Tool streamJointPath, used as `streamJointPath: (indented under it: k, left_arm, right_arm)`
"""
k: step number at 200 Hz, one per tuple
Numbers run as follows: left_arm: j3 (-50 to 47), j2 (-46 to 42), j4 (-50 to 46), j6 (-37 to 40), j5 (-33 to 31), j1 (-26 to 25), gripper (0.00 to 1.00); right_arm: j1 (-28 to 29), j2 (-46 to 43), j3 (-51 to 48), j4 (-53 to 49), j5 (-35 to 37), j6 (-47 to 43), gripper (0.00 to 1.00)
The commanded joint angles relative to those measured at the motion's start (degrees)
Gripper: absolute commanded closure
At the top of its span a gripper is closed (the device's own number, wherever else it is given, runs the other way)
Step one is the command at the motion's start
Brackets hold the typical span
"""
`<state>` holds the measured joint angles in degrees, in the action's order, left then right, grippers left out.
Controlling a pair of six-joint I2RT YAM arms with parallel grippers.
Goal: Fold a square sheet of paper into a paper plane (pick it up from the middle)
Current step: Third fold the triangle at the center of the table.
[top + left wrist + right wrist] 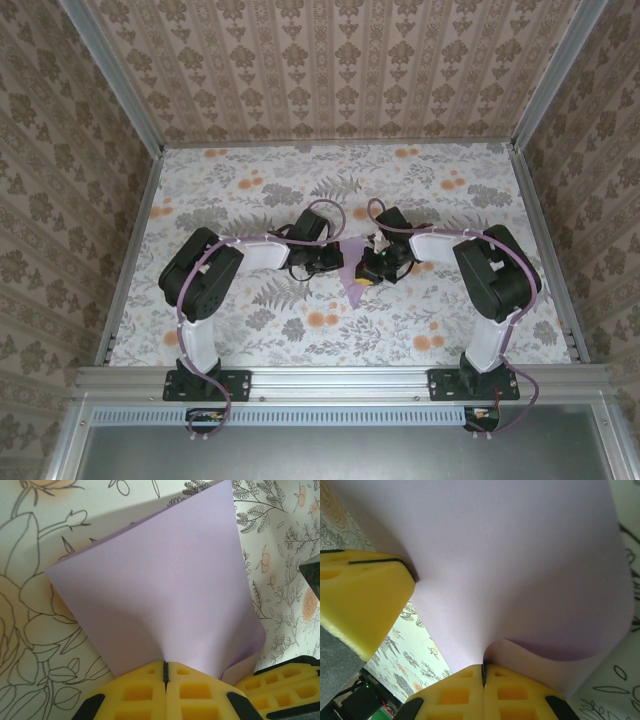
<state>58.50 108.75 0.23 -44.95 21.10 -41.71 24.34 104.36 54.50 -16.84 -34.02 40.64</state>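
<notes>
The lilac-purple sheet of paper (353, 281) hangs between both grippers above the middle of the table, folded into a pointed shape with its tip toward the near edge. My left gripper (333, 262) is shut on one edge of the paper (165, 595), its yellow fingers (135, 690) pressed together. My right gripper (372, 266) is shut on the opposite edge, where the paper (510, 565) curls into a loose flap. The left gripper's yellow fingers (360, 600) show at the left of the right wrist view.
The floral tablecloth (250, 190) covers the table inside patterned walls. Metal rails (340, 380) run along the near edge by the arm bases. Open cloth lies on all sides of the grippers.
</notes>
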Motion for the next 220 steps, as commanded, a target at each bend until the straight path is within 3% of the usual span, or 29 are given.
streamJointPath:
  k: [1,220]
  left_arm:
    - [-0.32,1.44,-4.75,0.77,-1.55,-0.65,1.00]
    - [-0.04,0.67,-4.22,1.54,-0.19,-0.72,1.00]
  right_arm:
    - [0.36,-1.95,-1.40,-0.44,2.12,-0.57,0.98]
    - [0.36,1.00,-1.16,2.60,0.42,-2.29,0.97]
